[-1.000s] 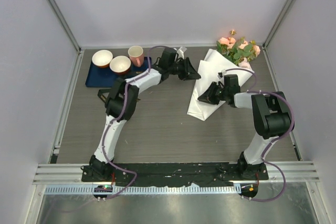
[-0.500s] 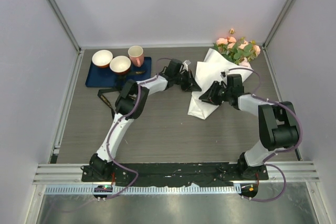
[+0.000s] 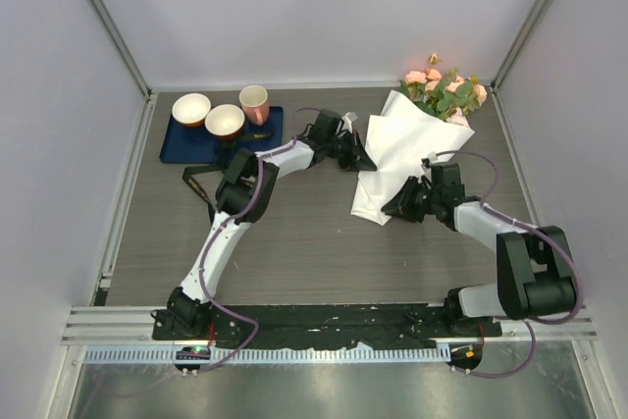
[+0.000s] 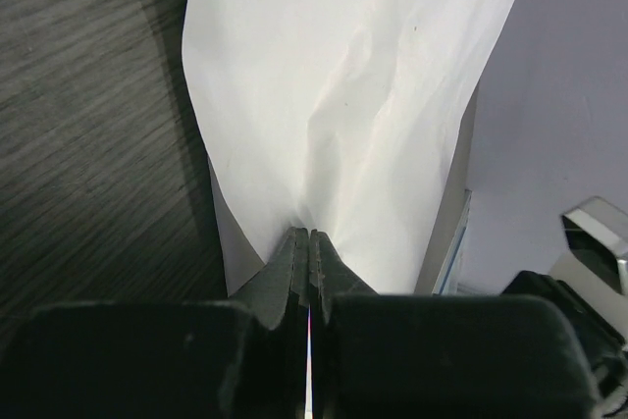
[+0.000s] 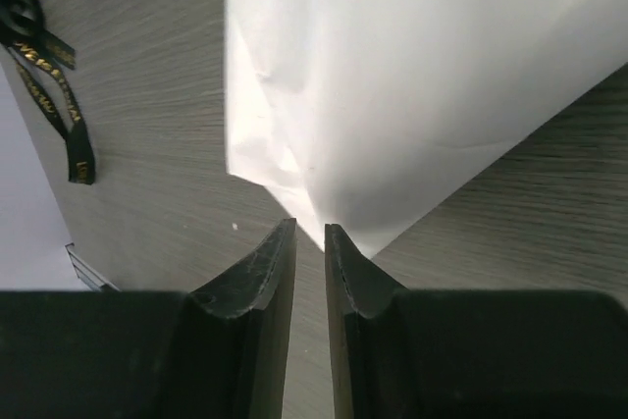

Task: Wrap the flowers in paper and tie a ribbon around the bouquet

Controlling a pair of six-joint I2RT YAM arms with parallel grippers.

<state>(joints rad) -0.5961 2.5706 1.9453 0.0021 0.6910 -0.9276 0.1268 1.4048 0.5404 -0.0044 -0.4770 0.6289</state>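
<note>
One paper [image 3: 397, 144], one ribbon [image 5: 80, 162] — two bowls [image 3: 191, 108]

The work surface is a table top [image 3: 294, 252] with a grey wood-grain finish, the grain running left to right in the top view. Plain pale panels enclose it on three sides: a back wall [image 3: 324, 17], a left wall [image 3: 49, 144] and a right wall [image 3: 589, 95]. Aluminium profiles [image 3: 105, 17] run along the corners where the panels meet. An extruded aluminium rail [image 3: 118, 324] spans the near edge, with a brushed metal sheet [image 3: 324, 390] in front of it. Lighting is even and diffuse; shadows are soft.
</note>
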